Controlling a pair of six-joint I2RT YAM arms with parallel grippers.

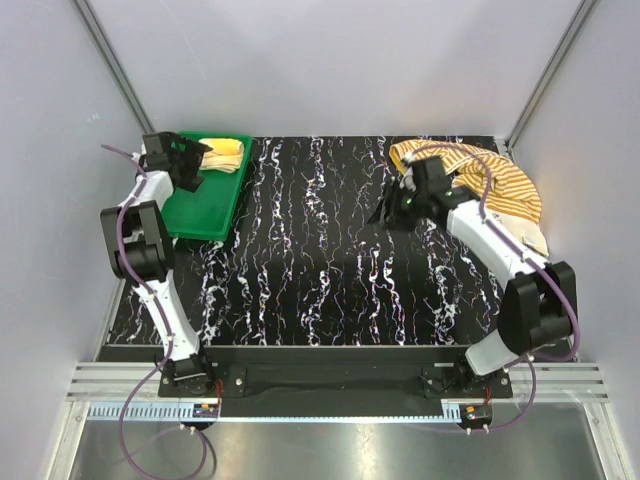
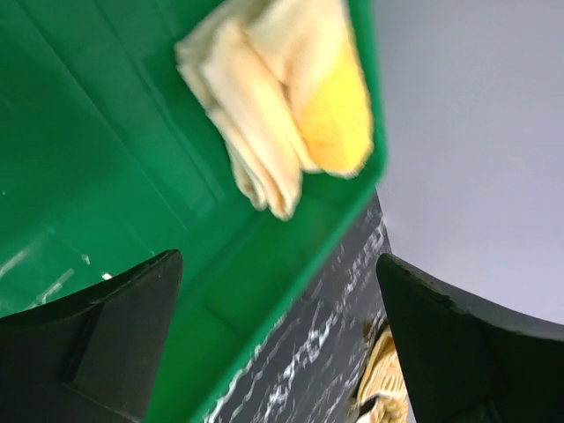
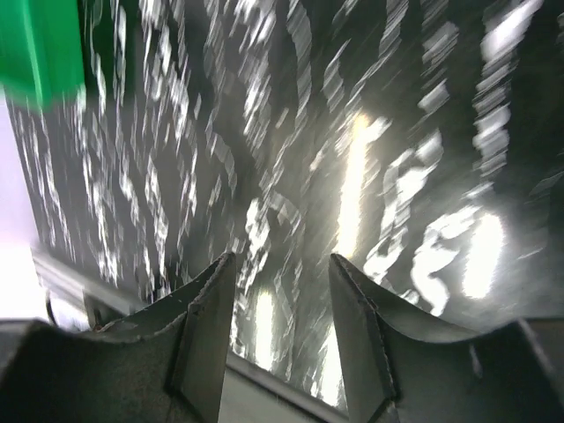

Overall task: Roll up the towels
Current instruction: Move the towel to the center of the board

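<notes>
While both arms reach over the black marbled table (image 1: 320, 270), two towels lie near its far corners, one on each side. At the upper left of the top view sits one green tray (image 1: 200, 215). The plain pale yellow towel (image 1: 226, 152) lies bundled in folds at the tray's far end, against the rim. The left gripper (image 2: 278, 260) hangs over this tray just beside that towel. Its wrist view shows the two fingers spread wide with nothing between them. Right of centre, the right gripper (image 3: 282, 257) hovers over bare table, its jaws parted by a narrow gap and holding nothing. At the upper right lies the striped towel (image 1: 505, 185), bunched in a heap. Its orange-and-cream stripes face up, with a pale part showing at the near edge. The right arm crosses in front of part of it.
</notes>
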